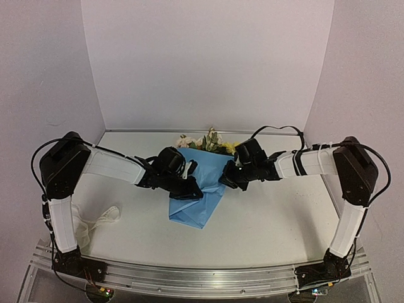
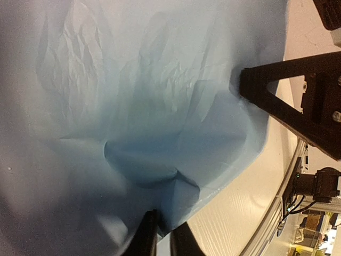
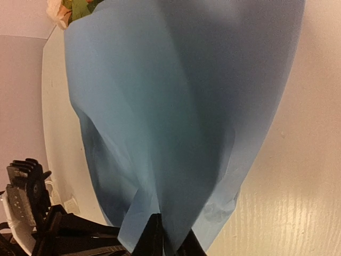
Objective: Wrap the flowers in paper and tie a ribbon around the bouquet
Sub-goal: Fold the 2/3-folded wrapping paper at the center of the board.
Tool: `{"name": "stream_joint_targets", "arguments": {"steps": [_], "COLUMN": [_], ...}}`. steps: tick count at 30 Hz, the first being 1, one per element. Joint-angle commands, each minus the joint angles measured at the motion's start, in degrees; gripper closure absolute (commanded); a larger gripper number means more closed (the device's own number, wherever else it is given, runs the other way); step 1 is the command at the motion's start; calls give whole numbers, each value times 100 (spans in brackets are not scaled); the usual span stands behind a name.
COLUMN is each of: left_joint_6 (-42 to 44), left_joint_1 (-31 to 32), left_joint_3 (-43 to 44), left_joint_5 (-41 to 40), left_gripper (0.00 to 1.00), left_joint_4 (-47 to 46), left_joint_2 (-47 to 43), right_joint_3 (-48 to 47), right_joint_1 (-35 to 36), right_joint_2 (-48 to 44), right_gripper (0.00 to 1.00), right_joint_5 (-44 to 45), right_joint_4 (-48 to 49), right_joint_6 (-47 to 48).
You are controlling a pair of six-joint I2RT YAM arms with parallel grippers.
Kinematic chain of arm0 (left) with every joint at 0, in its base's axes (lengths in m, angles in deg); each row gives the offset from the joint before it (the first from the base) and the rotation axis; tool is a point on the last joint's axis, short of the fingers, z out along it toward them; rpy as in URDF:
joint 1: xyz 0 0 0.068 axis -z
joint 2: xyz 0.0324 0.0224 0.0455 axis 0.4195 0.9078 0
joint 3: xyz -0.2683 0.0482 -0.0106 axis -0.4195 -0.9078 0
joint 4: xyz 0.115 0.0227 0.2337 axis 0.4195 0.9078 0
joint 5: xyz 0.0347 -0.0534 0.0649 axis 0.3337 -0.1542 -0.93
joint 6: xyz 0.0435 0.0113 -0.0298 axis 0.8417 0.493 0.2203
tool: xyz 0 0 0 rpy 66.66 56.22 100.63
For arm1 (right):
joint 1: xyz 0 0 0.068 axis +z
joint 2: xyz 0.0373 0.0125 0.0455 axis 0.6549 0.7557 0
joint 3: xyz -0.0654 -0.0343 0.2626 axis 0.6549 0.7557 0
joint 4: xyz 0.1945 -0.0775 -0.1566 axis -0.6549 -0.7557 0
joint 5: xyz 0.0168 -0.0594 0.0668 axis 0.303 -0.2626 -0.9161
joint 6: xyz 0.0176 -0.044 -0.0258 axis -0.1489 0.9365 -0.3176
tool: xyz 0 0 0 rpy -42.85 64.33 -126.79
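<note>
Pinching the light-blue paper [image 1: 197,208] from both sides, the left gripper [image 1: 189,189] and right gripper [image 1: 226,180] squeeze its folds between their fingers to keep the wrap closed. The flowers [image 1: 208,142] poke out at the paper's far end. The ribbon [image 1: 95,218], I think, lies well left of the paper, not yet tied.

Robot lab rig, I'd say
Plain white wall panels [image 1: 208,63] around a white table [image 1: 271,221], silver aluminium rail [image 1: 202,279] up front.
</note>
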Motion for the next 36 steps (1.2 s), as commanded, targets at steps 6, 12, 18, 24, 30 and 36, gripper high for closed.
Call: {"name": "stream_joint_targets", "arguments": {"steps": [6, 12, 18, 24, 30, 36], "left_joint_6": [221, 221, 370, 319, 142, -154], "left_joint_1": [-4, -236, -339, -333, -205, 98], "left_joint_3": [-260, -532, -503, -526, -610, -667], "left_joint_5": [27, 140, 247, 612, 823, 812], "left_gripper": [65, 76, 84, 87, 88, 88], "left_joint_4": [171, 152, 221, -4, -251, -448], "left_joint_2": [-939, -962, -606, -226, -38, 102], "right_joint_3": [-990, -1360, -1467, -1570, -1492, -1157], "right_joint_1": [-334, -462, -602, -724, -734, -747], "right_joint_2": [471, 820, 1061, 1230, 1222, 1138], "right_gripper": [100, 100, 100, 100, 100, 100], "right_joint_5": [-2, -164, -172, -202, -128, 34], "right_joint_4": [-971, -1183, -1295, -1379, -1387, -1377], "right_joint_6": [1097, 1389, 1511, 1580, 1641, 1741]}}
